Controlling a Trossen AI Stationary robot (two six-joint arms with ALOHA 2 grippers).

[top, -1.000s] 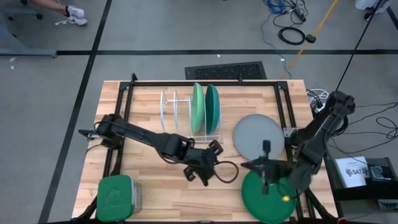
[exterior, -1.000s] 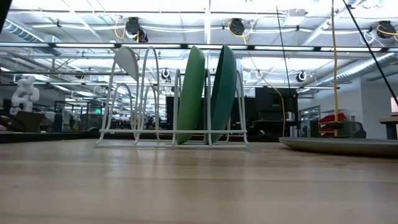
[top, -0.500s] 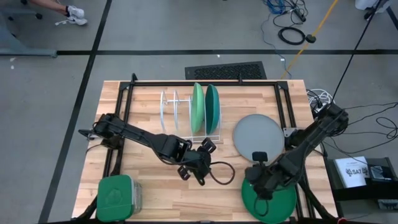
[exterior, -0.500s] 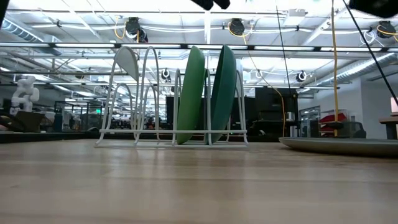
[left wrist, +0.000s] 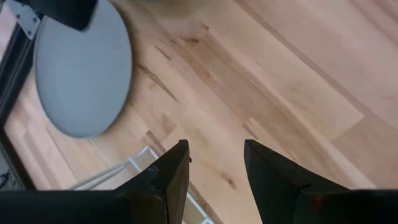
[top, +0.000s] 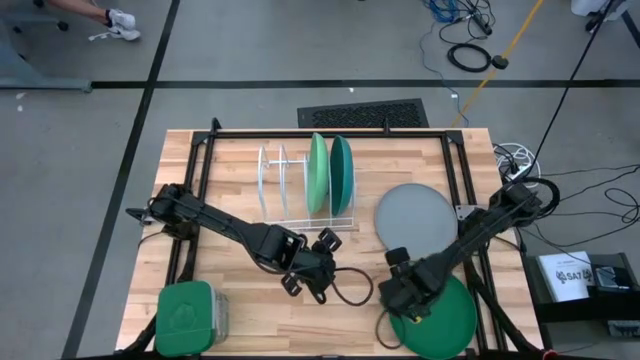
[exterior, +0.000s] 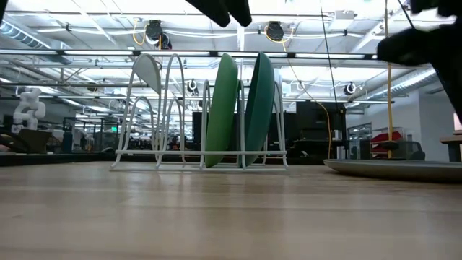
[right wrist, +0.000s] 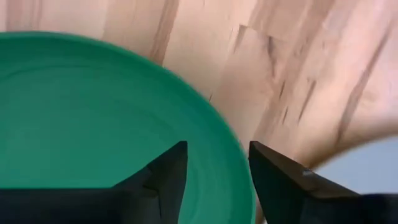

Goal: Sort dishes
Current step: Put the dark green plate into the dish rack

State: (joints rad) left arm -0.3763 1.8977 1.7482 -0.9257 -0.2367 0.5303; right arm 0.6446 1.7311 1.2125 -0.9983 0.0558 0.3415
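A light mint green plate [top: 318,172] and a teal plate [top: 342,172] stand on edge in the white wire rack [top: 285,185]. The grey plate [top: 415,218] lies flat right of the rack. The dark green plate [top: 445,318] lies flat at the near right. My right gripper [right wrist: 214,155] hovers open over this plate's far-left rim [right wrist: 230,149], one finger above the plate, the other above bare wood. My left gripper [left wrist: 214,152] hangs open over bare wood just in front of the rack, nothing between its fingers.
A green square lidded container [top: 185,318] sits at the near left corner. A black metal frame [top: 200,170] runs around the tabletop. A black cable loop [top: 350,290] hangs off my left arm. Bare wood [top: 250,310] lies between the container and the dark green plate.
My right gripper has come down and a little nearer, from high up by the far side of the dark green plate to just over its far-left rim, turning as it went. The plate stays flat on the table. My left gripper has drawn a little toward the left.
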